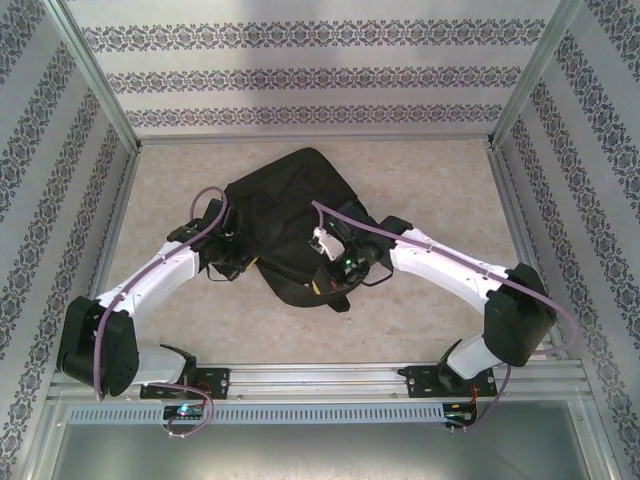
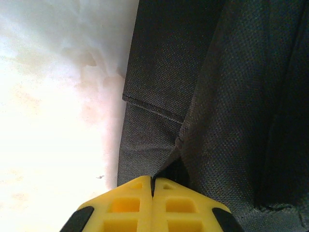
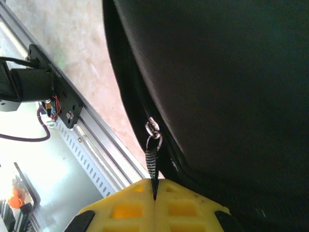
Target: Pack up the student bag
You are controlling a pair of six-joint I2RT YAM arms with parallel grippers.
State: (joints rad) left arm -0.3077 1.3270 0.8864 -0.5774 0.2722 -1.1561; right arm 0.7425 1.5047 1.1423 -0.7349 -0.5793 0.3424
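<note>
The student bag point(image 1: 290, 200) is lying in the middle of the table point(image 1: 430, 180). The left fingers point(image 2: 125, 205) are pinching fabric at its left edge. The right fingers point(image 3: 125, 208) are pinching the zipper pull point(image 3: 152, 162) at its near edge.

The student bag point(image 1: 280, 200), a black backpack of soft woven fabric, lies rumpled and roughly triangular at the centre of the top view. In the right wrist view its zipper pull point(image 3: 152, 162), a dark cord on a metal ring, stretches taut toward the bottom edge.
</note>
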